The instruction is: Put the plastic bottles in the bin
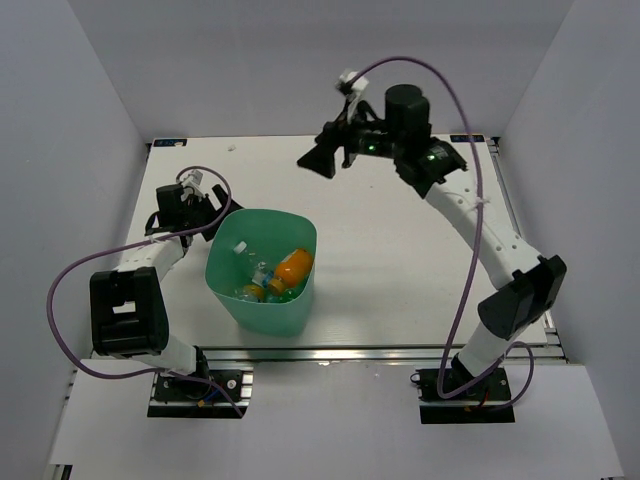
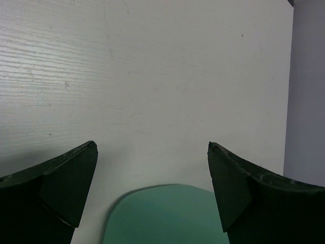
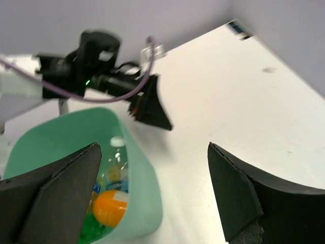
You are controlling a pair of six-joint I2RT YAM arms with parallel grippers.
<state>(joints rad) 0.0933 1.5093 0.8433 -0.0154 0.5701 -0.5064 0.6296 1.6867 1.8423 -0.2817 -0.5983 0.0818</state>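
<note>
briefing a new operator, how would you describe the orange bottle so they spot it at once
Find the teal-green bin on the white table, left of centre. Inside it, against its right-hand wall in the top view, lies the orange bottle. It alone is solid orange; the bottles beside it are clear or greenish.

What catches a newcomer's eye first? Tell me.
The teal bin stands on the table, left of centre near the front edge, with an orange bottle bright inside it. The right gripper hangs open over the far side; the left gripper sits open beside the bin's left rim.
</note>
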